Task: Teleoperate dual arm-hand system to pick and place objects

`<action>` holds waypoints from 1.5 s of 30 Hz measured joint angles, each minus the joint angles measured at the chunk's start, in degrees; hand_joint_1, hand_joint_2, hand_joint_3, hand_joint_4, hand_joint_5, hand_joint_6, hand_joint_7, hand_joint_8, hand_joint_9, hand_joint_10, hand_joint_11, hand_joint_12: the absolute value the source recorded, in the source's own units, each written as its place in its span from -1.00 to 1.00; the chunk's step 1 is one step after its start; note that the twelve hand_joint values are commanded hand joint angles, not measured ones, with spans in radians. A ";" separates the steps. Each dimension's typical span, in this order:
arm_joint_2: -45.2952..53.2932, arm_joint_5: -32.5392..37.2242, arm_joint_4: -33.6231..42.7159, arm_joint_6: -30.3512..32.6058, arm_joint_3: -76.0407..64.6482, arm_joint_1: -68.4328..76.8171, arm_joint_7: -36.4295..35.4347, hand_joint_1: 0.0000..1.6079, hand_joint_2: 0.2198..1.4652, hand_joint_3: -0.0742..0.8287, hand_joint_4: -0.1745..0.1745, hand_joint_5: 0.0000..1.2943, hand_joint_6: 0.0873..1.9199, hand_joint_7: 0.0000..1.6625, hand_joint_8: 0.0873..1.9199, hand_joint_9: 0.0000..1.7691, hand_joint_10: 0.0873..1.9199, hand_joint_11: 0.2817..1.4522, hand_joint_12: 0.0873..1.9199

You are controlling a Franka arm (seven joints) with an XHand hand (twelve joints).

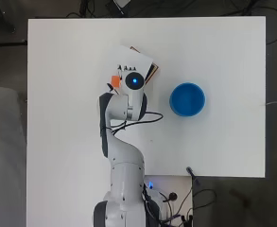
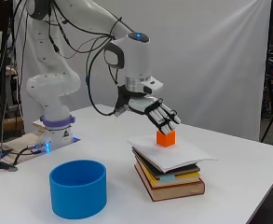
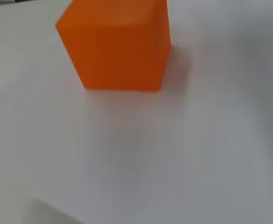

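Note:
An orange cube (image 2: 166,138) rests on the white top sheet of a stack of books (image 2: 171,170). In the overhead view most of the orange cube (image 1: 115,81) shows beside the arm's wrist. The hand (image 2: 158,113) hovers just above the cube, fingers straight and spread, pointing down and to the right, not touching it as far as I can tell. The wrist view is filled by the orange cube (image 3: 117,44) on the white sheet (image 3: 173,154). A blue round bowl (image 1: 187,99) stands apart from the books; it shows in the side view as a blue tub (image 2: 78,188).
The stack of books (image 1: 140,64) lies near the table's far middle, partly under the arm. A cable (image 1: 147,118) loops off the arm over the table. The table's right edge (image 1: 264,94) is beyond the bowl.

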 joint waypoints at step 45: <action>-19.20 -5.50 7.73 -9.63 -13.78 -4.50 -8.05 0.05 0.71 -0.84 1.00 -0.01 0.53 -0.15 0.90 0.13 1.00 -0.26 0.79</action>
